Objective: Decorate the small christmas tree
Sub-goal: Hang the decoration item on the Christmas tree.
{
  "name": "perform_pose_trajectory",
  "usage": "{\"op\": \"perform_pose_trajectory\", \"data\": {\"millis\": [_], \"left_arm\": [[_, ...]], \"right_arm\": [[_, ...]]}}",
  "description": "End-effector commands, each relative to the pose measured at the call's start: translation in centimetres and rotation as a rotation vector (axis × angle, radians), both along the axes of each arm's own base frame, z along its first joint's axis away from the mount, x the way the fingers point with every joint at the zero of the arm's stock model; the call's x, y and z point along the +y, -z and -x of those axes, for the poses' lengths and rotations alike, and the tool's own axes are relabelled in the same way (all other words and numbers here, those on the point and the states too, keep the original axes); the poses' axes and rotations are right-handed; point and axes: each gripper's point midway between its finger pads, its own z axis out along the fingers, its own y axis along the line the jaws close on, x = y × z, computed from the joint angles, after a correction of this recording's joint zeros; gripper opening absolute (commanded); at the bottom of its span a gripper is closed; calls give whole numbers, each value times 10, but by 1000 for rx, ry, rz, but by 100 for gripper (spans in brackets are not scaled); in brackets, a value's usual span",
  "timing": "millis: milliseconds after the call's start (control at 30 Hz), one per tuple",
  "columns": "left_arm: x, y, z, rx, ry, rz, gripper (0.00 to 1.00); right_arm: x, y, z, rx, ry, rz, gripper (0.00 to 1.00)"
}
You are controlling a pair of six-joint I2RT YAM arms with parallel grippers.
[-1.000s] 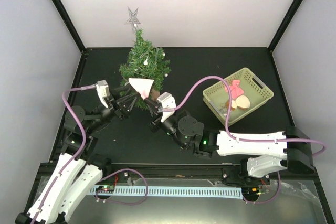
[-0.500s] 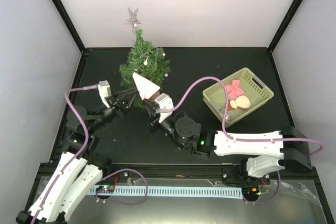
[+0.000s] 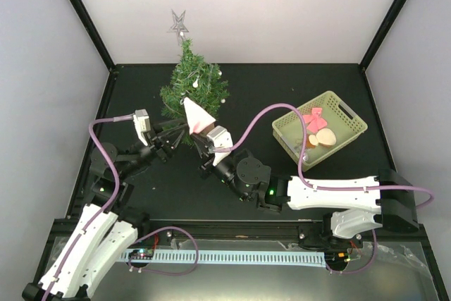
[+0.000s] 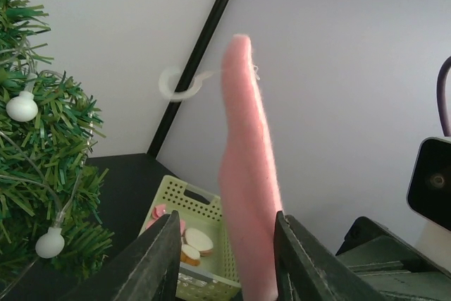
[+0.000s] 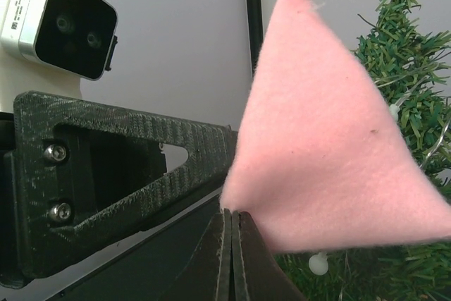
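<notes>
- Right gripper (image 5: 231,220) has its two fingers pressed fully together on the bottom edge of a pink felt triangle (image 5: 324,153), holding it upright with its point up.
- Left gripper (image 4: 227,220) stands partly open with one finger on each side of the same felt piece. A gap shows on one side, so it straddles the felt rather than clamping it.
- Both grippers meet just in front of the small christmas tree (image 3: 192,86), which stands upright at the back left of the black table (image 3: 296,82).
- The tree carries a silver star (image 3: 177,23) on top and white baubles (image 4: 21,106) on a thin wire among the needles.
- A pale loop (image 4: 163,84) shows beside the tip of the felt in the left wrist view. It looks like the hanger, though its attachment is too small to make out.
- A light green basket (image 3: 301,111) sits well apart to the right, with more pink and cream pieces inside.
- The step in hand appears to be readying this felt ornament between the two arms, close to the tree but not yet hung on it.
- The next move likely calls for a firm hold near the loop, then easing that loop over a branch tip without knocking the tree or snagging the wire.
</notes>
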Motion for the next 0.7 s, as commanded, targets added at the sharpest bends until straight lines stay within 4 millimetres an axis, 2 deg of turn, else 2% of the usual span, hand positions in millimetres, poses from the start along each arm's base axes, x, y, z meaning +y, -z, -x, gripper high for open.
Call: {"op": "perform_pose_trajectory", "data": {"millis": [0,167,333,667], "left_arm": [[-5,0,3,1,42,10,38],[-7,-2,6,0,67,22,43],[-8,-2,12,-7,88,33,43],[-12,-2,16,-17,128,30,50]], "right_arm": [[0,-4,1,-12,8,-33,1],[-2,-2,-1,-9,23,-32,1],[-9,-5,-3,-3,45,-55,1],[-5,-6,-1,10,24,-69,1]]}}
